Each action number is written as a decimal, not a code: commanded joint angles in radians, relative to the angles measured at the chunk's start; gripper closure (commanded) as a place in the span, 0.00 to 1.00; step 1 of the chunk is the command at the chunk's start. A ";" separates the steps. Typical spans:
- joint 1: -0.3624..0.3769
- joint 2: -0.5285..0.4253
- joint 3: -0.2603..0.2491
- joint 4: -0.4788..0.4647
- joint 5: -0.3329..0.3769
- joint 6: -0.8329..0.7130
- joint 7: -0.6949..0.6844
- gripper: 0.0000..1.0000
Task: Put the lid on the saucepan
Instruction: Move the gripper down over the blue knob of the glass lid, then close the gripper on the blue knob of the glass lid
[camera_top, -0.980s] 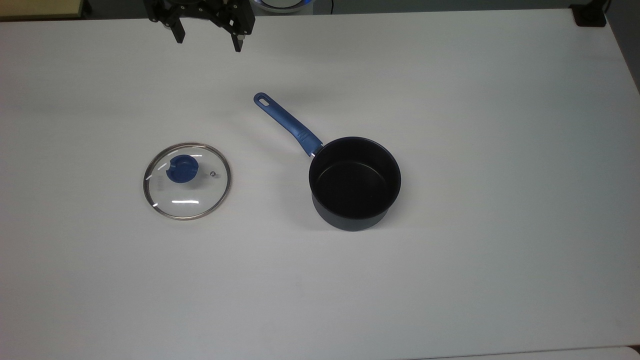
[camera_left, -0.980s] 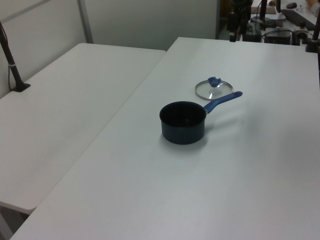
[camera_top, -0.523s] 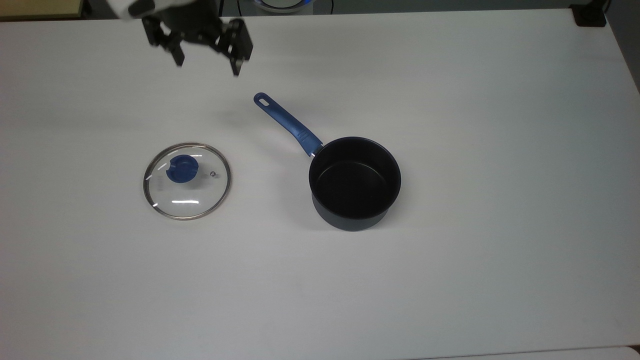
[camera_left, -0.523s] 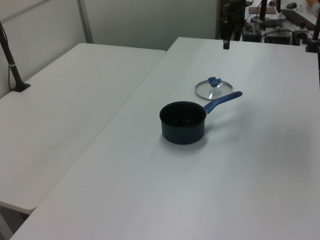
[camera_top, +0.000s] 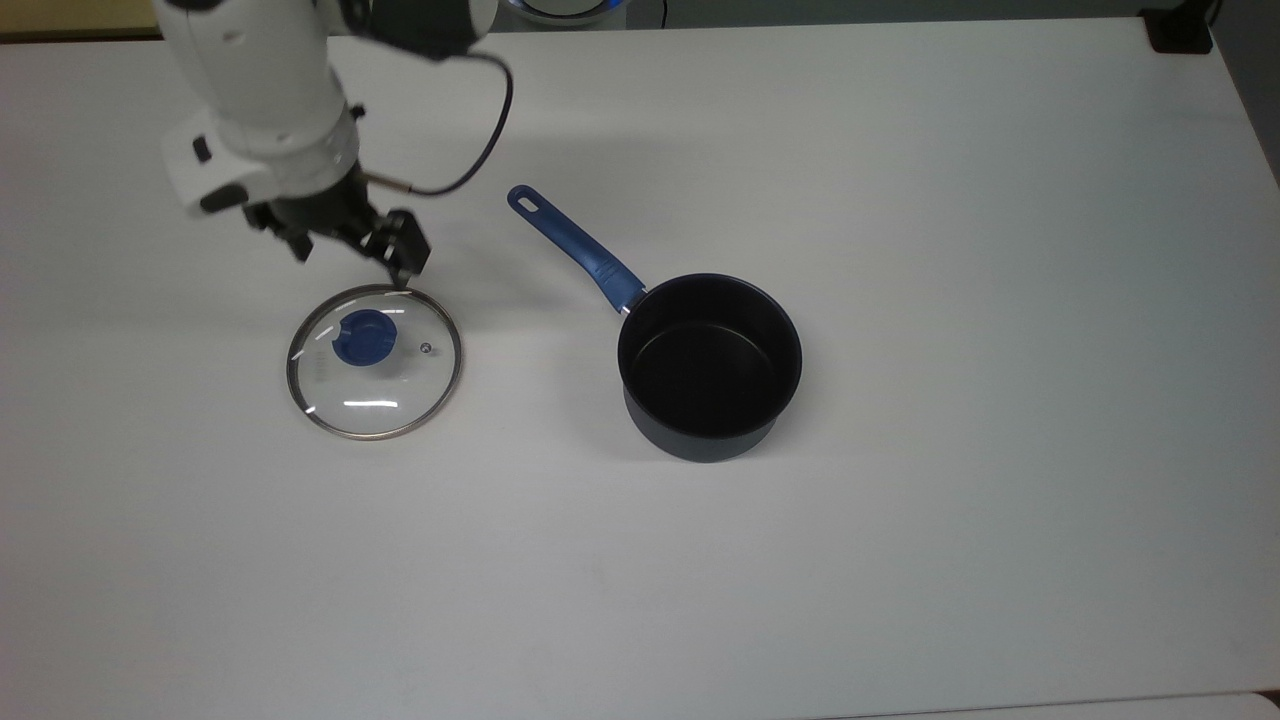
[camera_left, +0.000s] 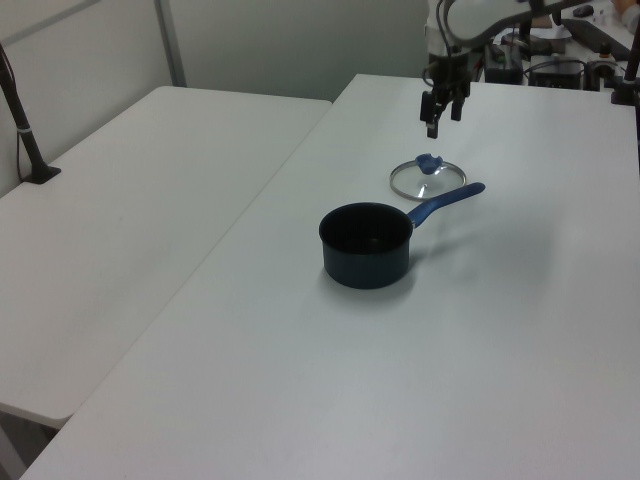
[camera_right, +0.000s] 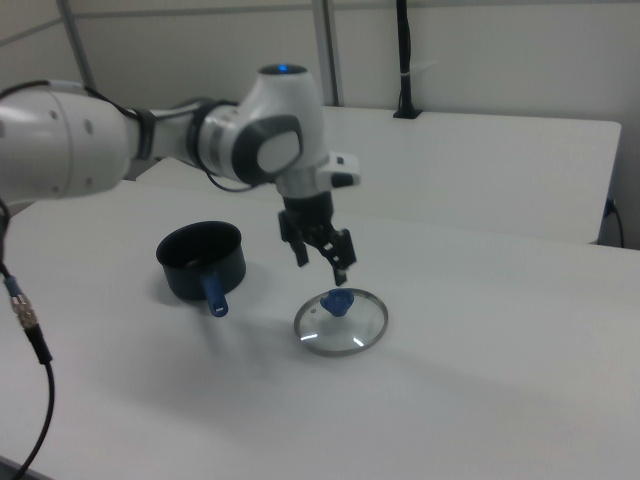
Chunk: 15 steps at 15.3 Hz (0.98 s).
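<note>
The glass lid (camera_top: 374, 362) (camera_left: 428, 179) (camera_right: 341, 322) lies flat on the white table, its blue knob (camera_top: 364, 337) (camera_right: 337, 301) pointing up. The dark saucepan (camera_top: 709, 366) (camera_left: 366, 244) (camera_right: 202, 260) stands empty to the top view's right of the lid. Its long blue handle (camera_top: 575, 248) points toward the back left of the top view. My gripper (camera_top: 350, 258) (camera_left: 442, 118) (camera_right: 320, 268) hangs open above the lid's far rim, close over the knob in the right view, and holds nothing.
The white table (camera_top: 900, 550) stretches wide around both things. A second white table (camera_left: 140, 200) adjoins it on the left view's left. A black cable (camera_top: 480, 140) loops off the arm's wrist. Equipment stands beyond the far edge (camera_left: 560, 70).
My gripper has come down from the table's far edge toward the lid and now hovers over its far rim. The lid and saucepan have not moved.
</note>
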 joint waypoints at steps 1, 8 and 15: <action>-0.004 0.067 -0.006 0.001 -0.013 0.092 -0.055 0.00; -0.003 0.138 -0.006 0.001 -0.012 0.208 -0.052 0.03; -0.003 0.133 -0.005 -0.001 -0.012 0.200 -0.115 0.46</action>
